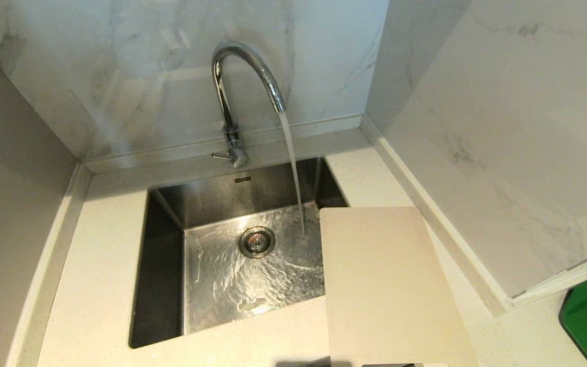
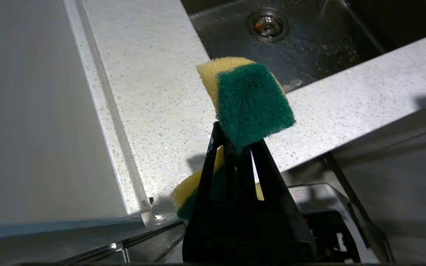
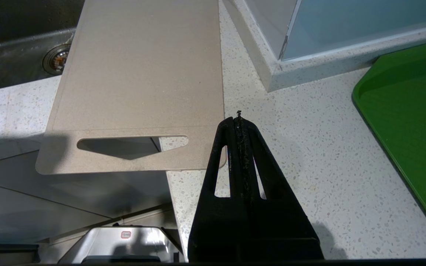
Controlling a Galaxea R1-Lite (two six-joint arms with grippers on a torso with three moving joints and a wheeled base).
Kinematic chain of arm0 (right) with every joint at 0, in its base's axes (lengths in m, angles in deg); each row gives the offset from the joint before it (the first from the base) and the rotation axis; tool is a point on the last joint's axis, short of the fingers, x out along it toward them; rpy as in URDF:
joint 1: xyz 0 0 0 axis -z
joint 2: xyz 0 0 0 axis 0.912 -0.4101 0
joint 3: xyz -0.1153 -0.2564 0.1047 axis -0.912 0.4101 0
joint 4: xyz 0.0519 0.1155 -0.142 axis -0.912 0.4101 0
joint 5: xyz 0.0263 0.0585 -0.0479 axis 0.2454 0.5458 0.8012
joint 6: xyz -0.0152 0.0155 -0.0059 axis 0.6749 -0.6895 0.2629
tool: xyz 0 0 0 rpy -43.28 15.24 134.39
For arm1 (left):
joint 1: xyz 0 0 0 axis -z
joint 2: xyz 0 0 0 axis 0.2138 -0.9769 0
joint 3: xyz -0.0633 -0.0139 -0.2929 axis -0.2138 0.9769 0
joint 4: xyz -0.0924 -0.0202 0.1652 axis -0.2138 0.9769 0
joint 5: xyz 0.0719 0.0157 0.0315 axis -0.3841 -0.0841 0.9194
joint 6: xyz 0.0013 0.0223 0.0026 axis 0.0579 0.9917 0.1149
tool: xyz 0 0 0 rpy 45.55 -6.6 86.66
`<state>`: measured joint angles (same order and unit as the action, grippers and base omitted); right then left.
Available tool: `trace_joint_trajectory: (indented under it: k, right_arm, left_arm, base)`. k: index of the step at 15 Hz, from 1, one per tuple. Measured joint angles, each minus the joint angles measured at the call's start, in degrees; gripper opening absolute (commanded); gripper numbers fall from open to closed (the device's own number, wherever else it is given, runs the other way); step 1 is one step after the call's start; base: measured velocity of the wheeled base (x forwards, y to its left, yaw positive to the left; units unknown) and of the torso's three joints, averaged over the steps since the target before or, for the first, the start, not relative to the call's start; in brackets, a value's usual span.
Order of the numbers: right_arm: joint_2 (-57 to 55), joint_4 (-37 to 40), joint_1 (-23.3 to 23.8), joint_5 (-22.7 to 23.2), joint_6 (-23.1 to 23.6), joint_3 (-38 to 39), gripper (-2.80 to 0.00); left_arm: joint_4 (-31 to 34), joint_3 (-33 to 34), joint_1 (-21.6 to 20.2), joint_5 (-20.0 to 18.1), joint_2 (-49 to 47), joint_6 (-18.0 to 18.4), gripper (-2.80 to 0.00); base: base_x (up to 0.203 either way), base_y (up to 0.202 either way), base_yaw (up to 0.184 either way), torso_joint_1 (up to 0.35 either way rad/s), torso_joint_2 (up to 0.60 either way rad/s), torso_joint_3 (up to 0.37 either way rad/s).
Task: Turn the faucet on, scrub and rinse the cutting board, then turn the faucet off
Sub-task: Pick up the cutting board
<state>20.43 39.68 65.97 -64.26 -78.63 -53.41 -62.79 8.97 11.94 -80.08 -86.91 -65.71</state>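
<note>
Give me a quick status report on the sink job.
Left gripper shut on yellow-green sponge, right gripper shut, empty. Chrome gooseneck faucet running. Cream plastic cutting board on counter, overhanging steel sink, outside stream. Nothing blocking.

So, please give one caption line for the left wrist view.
Left gripper shut on a sponge, above the counter near the sink.

A corner of white marble-patterned wall panels (image 1: pixel 502 102) with grey veining is seen, closed at the foot by a low raised strip. A pale speckled stone countertop (image 1: pixel 100 265) is laid between plain side panels, and a steel sink (image 1: pixel 161 285) is let into it. A green tray (image 3: pixel 412 122) is set flat on the countertop. Soft light is reflected off the glossy back wall, and faint shadows are cast along the counter's near edge.
</note>
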Motion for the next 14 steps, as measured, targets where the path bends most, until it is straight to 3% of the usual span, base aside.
trace_joint_trajectory:
  k: [5, 9, 14]
  right_arm:
    - [0.0, 0.0, 0.0, -0.01, 0.01, 0.0, -2.8]
    - [0.0, -0.05, 0.0, 0.0, 0.01, 0.0, -2.8]
    - [0.0, -0.02, 0.0, -0.02, 0.01, 0.0, -2.8]
  left_arm:
    - [-1.64, 4.49, 0.14, 4.84, 7.66, 2.35, -2.8]
    - [-11.86, 9.09, 0.16, 6.85, 9.16, 2.67, -2.8]
    - [-10.09, 9.84, 0.19, 6.82, 9.39, 1.44, -2.8]
  base:
    - [0.0, 0.0, 0.0, 0.0, 0.0, 0.0]
    - [0.0, 0.0, 0.0, 0.0, 0.0, 0.0]
    - [0.0, 0.0, 0.0, 0.0, 0.0, 0.0]
